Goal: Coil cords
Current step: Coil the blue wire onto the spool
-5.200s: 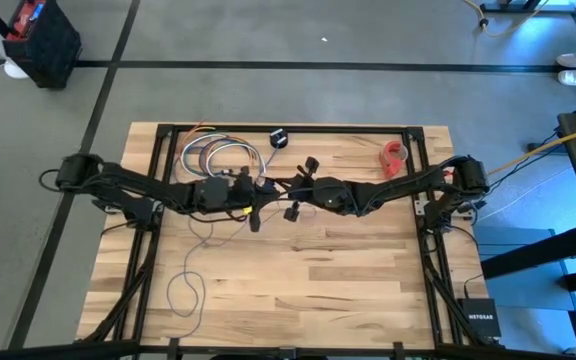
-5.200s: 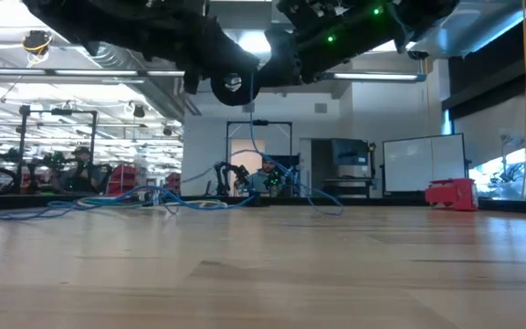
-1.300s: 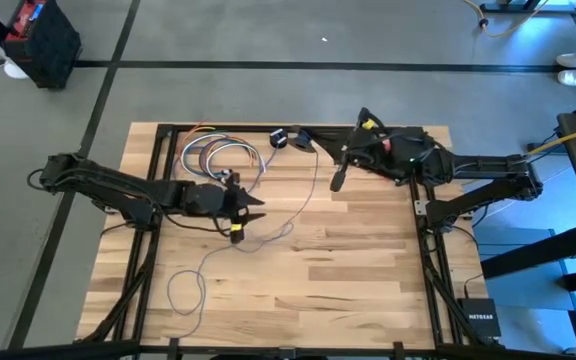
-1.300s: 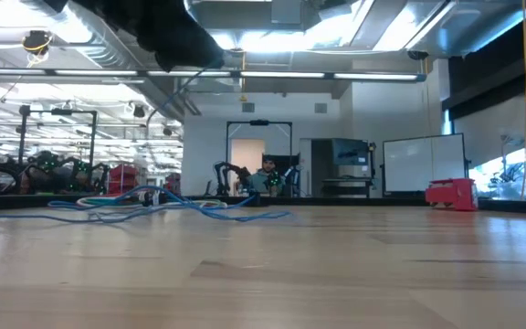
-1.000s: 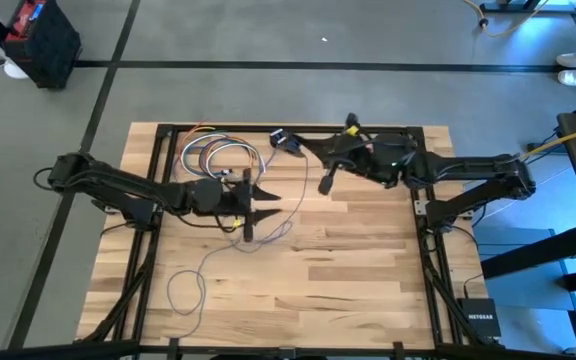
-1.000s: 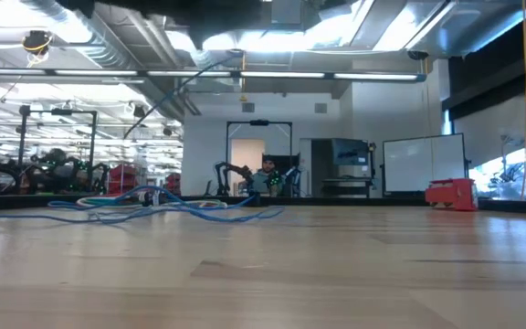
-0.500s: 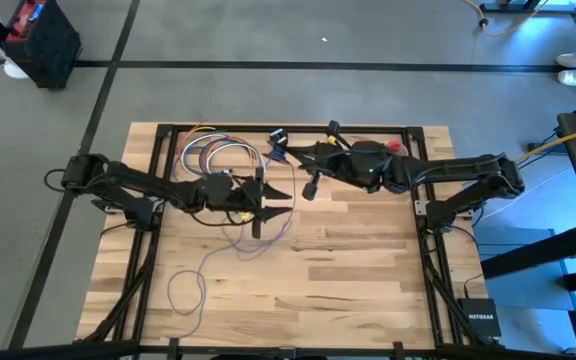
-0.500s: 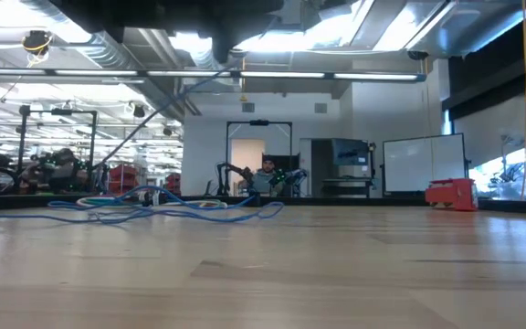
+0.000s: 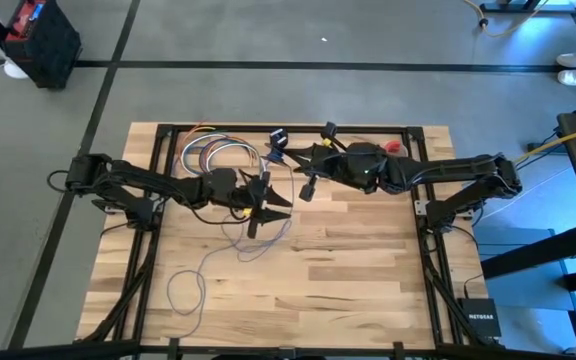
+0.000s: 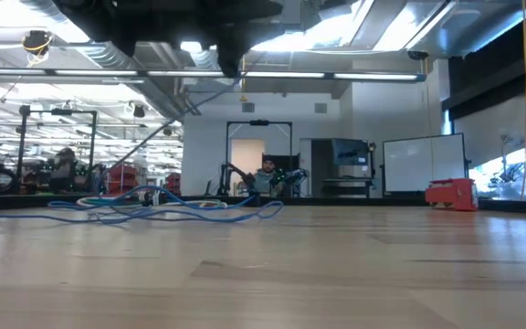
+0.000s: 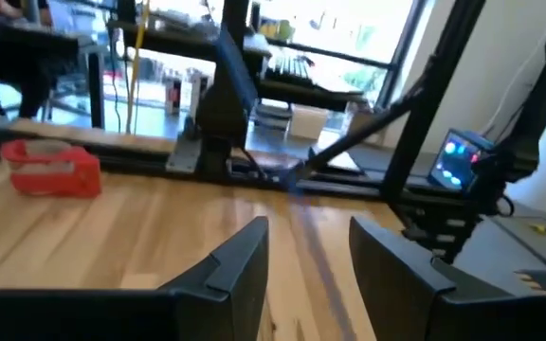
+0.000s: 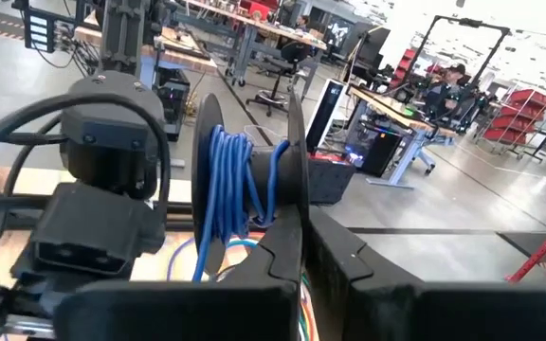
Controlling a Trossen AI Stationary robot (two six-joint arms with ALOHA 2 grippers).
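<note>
- Bluish-lavender cord [image 9: 190, 277], very thin, lies in a slack loop on the wood table [image 9: 368, 290] toward 7 o'clock, then trails up to the middle.
- Just 11 o'clock of the table's middle, the left claw [image 9: 268, 205] hovers with its jaws spread and nothing clamped. The cord seems to run close by it, but I cannot tell whether they touch.
- At 12 o'clock, the right claw [image 12: 297, 248] is pinched closed on the rim of the black puck [image 12: 294, 152]. Several turns of cord are already wound on the puck.
- A bundle of coloured wires [image 9: 218, 155] sits at 11 o'clock, and a red object [image 10: 450, 194] at 2 o'clock.
- The cord looks light, limp and prone to tangle. It is probably best pinched a little way from the puck and fed under gentle tension, while the rigid puck is held by its rim.
</note>
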